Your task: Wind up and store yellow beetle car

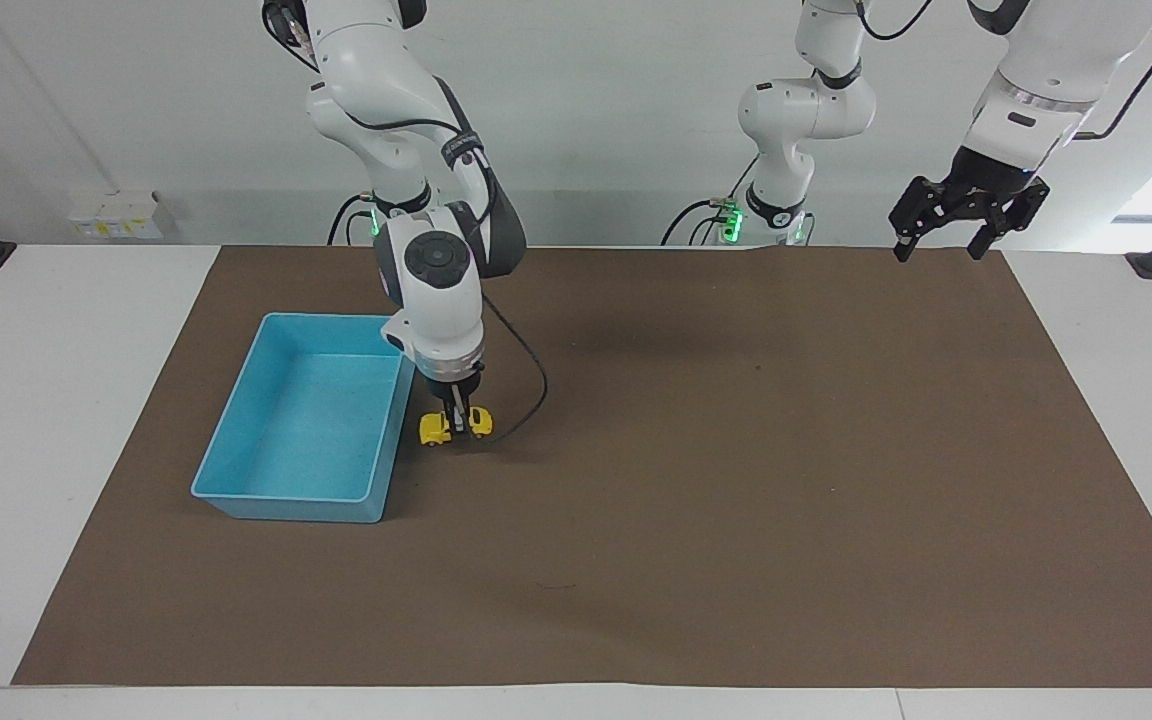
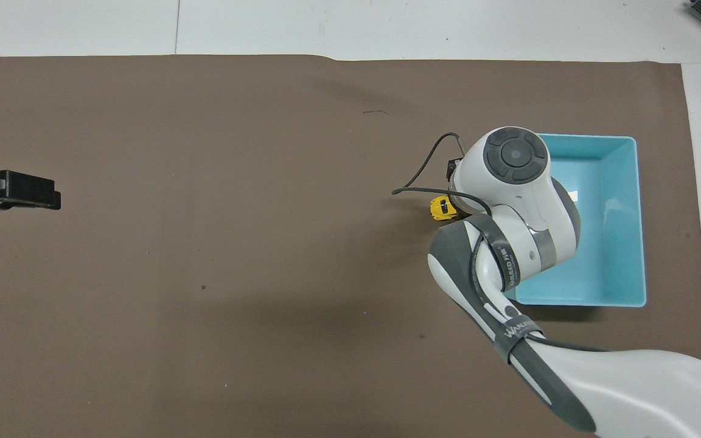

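Right gripper [image 1: 456,421] clamped on yellow beetle car [image 1: 455,426], blue bin [image 1: 236,440] at car's 9 o'clock in facing view. Left gripper [image 1: 966,215] apart, raised, waiting.

Overhead: right arm's wrist housing covers most of the car [image 2: 439,208]; only one yellow end shows beside the bin [image 2: 621,219]. Right claw [image 1: 456,420] itself hidden there. Bin's wall nearest the car is also under the arm. Left claw [image 2: 16,190] cut off by the frame edge. Facing: claw fingers cross the car's middle; wheels too small to make out.
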`<state>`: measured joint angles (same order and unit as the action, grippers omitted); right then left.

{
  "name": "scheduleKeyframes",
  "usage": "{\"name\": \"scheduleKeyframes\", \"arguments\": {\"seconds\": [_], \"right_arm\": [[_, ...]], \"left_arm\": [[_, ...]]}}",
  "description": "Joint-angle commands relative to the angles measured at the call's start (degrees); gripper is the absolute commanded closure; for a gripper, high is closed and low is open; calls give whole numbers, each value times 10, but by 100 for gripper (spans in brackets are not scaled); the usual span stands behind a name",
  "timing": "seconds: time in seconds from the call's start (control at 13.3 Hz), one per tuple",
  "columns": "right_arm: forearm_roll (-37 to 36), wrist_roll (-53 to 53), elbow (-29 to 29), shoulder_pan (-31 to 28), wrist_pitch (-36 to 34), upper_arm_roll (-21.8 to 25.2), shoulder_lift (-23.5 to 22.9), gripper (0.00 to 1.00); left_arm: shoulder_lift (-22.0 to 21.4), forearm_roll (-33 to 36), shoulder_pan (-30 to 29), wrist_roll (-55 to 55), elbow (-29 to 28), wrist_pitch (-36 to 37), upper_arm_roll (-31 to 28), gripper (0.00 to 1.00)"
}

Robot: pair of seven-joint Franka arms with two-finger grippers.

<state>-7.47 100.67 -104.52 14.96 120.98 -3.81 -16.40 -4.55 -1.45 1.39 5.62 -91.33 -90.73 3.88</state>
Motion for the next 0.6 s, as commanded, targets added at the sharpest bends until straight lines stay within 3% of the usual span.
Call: {"name": "scheduleKeyframes", "arguments": {"seconds": [0.0, 0.53], "right_arm": [[-8, -35, -6, -5, -34, -5, 43, 100], [-1, -280, -6, -5, -98, -4, 117, 100]], "left_arm": [[0, 1, -8, -11, 6, 12, -1, 0], [-5, -5, -9, -45, -3, 17, -4, 0]]}}
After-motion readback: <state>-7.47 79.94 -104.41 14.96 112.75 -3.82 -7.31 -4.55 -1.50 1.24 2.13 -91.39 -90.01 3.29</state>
